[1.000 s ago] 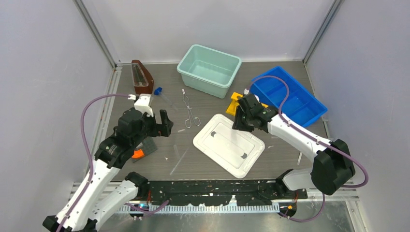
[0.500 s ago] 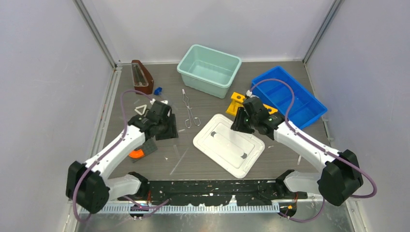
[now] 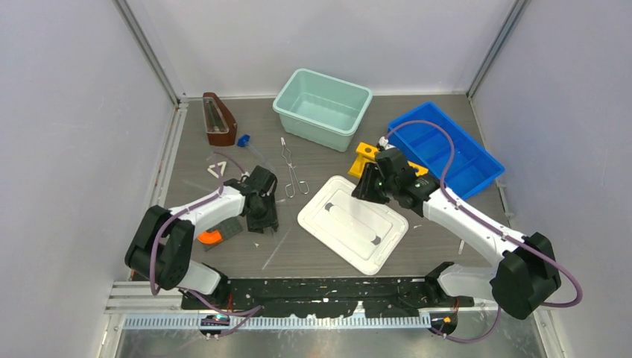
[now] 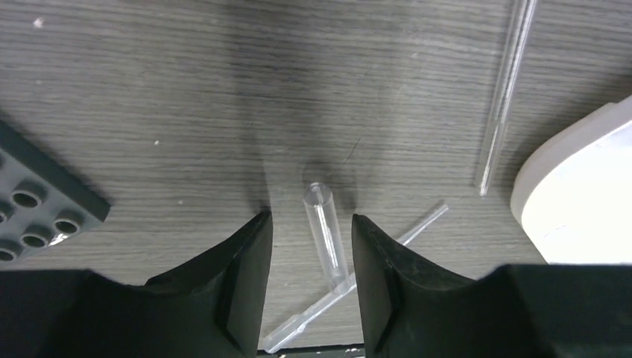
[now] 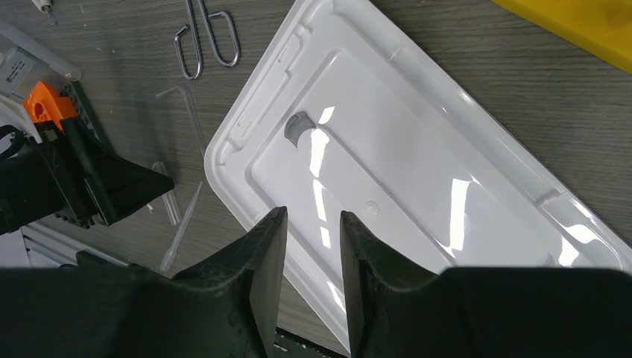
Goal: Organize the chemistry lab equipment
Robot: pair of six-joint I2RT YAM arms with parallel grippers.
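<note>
— Where does my left claw stand?

— Your left claw (image 4: 309,220) is low over the table (image 4: 149,89). Its jaws are partway apart, one on each side of a short clear tube (image 4: 326,231). The tube lies flat between them with a gap on either side, so you grip nothing.

— What lies around the tube?

— A thin clear pipette (image 4: 417,227) crosses its near end. A long glass rod (image 4: 505,89) lies between the tube and the white lid (image 4: 581,186), with its tip just beside the lid's rim. A grey studded plate (image 4: 37,201) lies on the tube's other side.

— And my right claw?

— Your right claw (image 5: 313,216) hangs over the lid. Its jaws are narrow, with a slim gap and nothing in it. I cannot tell whether it touches the lid.

— Where is the rest of the equipment?

— The tongs (image 3: 288,164) lie flat on the table, farther back than your two claws and near the teal bin (image 3: 335,80). The white triangle (image 3: 211,171) lies just beyond your left arm. The blue knob (image 3: 243,139) sits farther back, just beside a brown block (image 3: 217,119).
</note>
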